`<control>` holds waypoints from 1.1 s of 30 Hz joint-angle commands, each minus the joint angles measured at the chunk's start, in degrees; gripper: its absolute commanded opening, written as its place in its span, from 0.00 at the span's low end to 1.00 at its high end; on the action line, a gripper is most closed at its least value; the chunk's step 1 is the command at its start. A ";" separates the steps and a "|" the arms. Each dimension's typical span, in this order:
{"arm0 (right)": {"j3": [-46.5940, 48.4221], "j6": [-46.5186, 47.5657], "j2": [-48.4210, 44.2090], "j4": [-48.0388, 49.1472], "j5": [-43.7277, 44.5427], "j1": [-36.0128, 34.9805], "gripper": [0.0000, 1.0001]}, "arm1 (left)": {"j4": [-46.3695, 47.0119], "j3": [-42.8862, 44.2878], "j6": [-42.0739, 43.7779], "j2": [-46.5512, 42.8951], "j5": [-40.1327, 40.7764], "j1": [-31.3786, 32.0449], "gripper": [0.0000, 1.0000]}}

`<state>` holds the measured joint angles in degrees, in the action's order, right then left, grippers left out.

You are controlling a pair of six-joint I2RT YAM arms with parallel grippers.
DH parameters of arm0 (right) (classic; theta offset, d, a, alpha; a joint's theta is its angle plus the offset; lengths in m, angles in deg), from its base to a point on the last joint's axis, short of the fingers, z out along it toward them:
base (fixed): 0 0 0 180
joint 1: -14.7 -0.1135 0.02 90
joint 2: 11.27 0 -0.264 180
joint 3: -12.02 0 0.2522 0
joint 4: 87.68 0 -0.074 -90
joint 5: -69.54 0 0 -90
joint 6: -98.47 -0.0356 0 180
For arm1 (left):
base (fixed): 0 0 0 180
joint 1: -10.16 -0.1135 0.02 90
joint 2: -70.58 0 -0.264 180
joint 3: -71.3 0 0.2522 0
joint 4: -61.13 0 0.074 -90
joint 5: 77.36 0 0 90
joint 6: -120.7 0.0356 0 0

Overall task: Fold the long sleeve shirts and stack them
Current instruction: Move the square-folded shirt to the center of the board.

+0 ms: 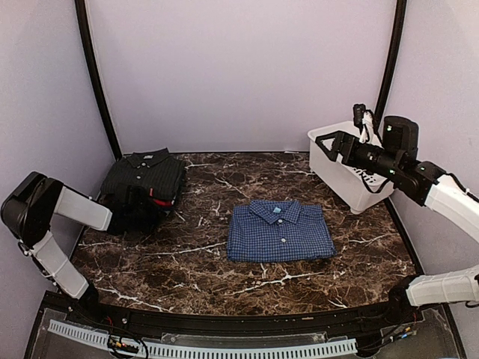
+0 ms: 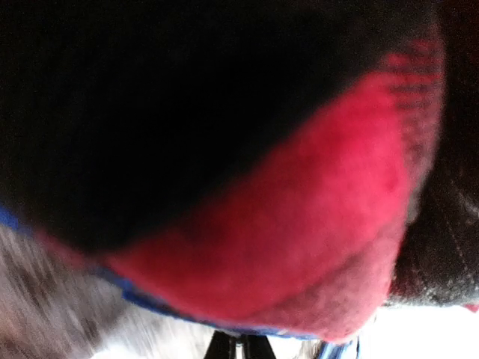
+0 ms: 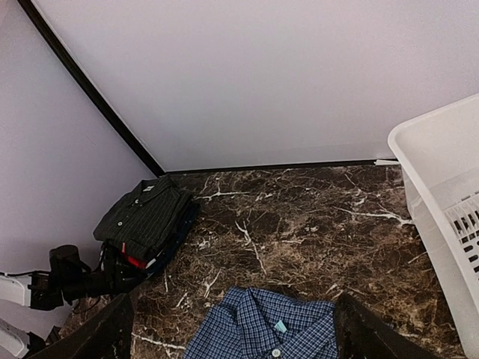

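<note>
While my right end effector (image 1: 328,144) hangs wide open near the basket (image 1: 346,184), my left end effector (image 1: 150,203) is closed against the red shirt (image 2: 314,224).

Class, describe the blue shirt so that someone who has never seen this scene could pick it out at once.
On the dark marble table, a white basket stands far right and a shirt pile far left. Between them, near the middle, one folded shirt lies alone. It is blue with fine white check; the pile's top shirt is blackish.
</note>
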<state>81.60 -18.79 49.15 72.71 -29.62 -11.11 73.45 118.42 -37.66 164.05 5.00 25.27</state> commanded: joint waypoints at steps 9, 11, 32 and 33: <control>-0.40 -0.01 3.16 3.13 -4.46 0.23 0.89 | -1.48 -5.81 -7.20 -6.60 4.02 15.90 0.00; -0.81 -0.35 3.42 3.36 -4.69 0.24 0.89 | -0.91 -5.37 -7.26 -5.97 4.30 18.17 0.00; -2.66 -1.78 6.42 1.34 -5.82 0.23 0.88 | 2.43 8.29 -3.23 6.25 -1.80 24.88 0.07; -2.59 -1.72 6.53 1.02 -5.71 0.23 0.89 | 2.42 9.33 -3.17 6.53 -1.96 25.05 0.08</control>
<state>79.72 -20.39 55.01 73.63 -34.87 -11.11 74.70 124.33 -42.56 169.41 6.69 49.27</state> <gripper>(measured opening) 0.885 0.068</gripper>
